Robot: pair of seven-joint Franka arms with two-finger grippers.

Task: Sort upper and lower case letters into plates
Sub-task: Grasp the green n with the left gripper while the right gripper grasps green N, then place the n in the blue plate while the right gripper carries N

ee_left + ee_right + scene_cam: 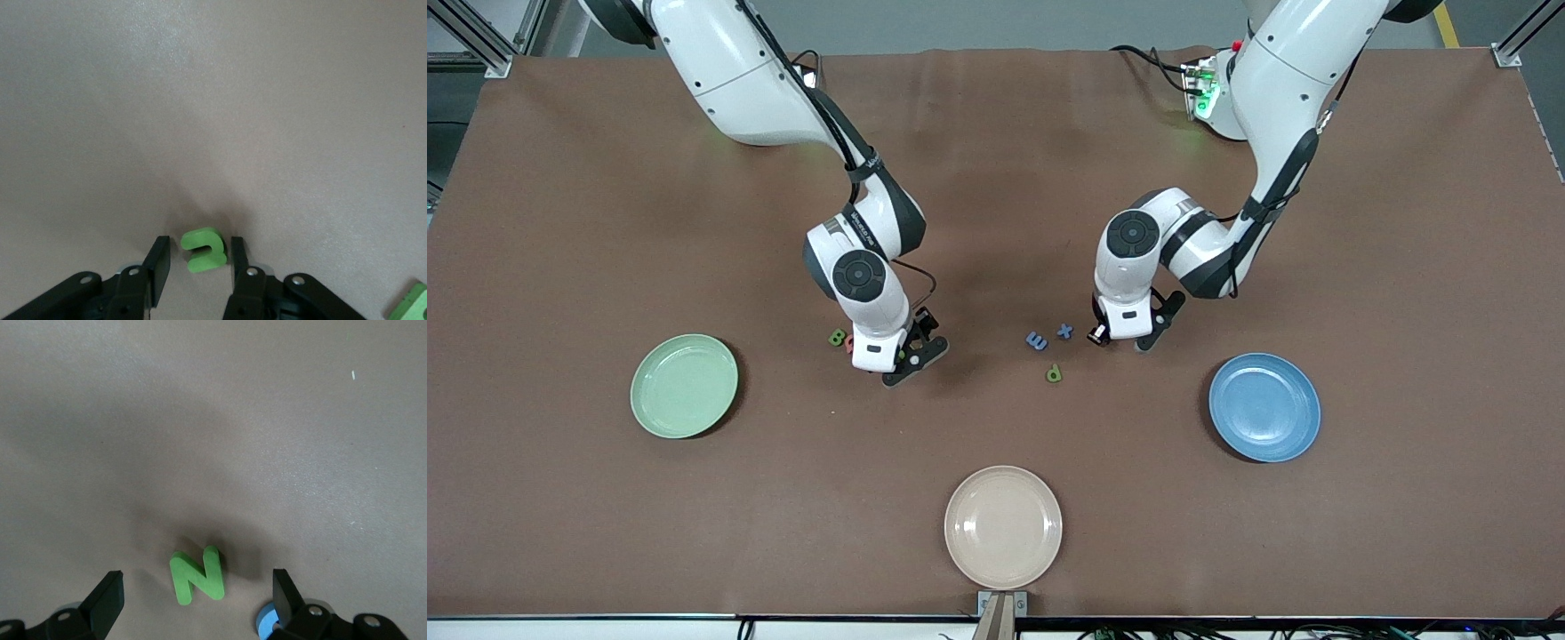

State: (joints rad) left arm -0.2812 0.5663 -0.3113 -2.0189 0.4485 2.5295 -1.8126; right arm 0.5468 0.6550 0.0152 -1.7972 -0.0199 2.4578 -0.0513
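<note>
Letters hide under both grippers: left gripper (pixel 197 263) fingers narrowly flank a green one (pixel 203 249), right gripper (pixel 197 597) fingers spread wide around N (pixel 197 575).

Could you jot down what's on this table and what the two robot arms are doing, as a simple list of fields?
plates: green plate, blue plate, beige plate, all without letters
loose letters: blue m, blue x, green p, green B
left gripper: low at the table, open fingers either side of a small green letter
right gripper: low, wide open around a green N
</note>
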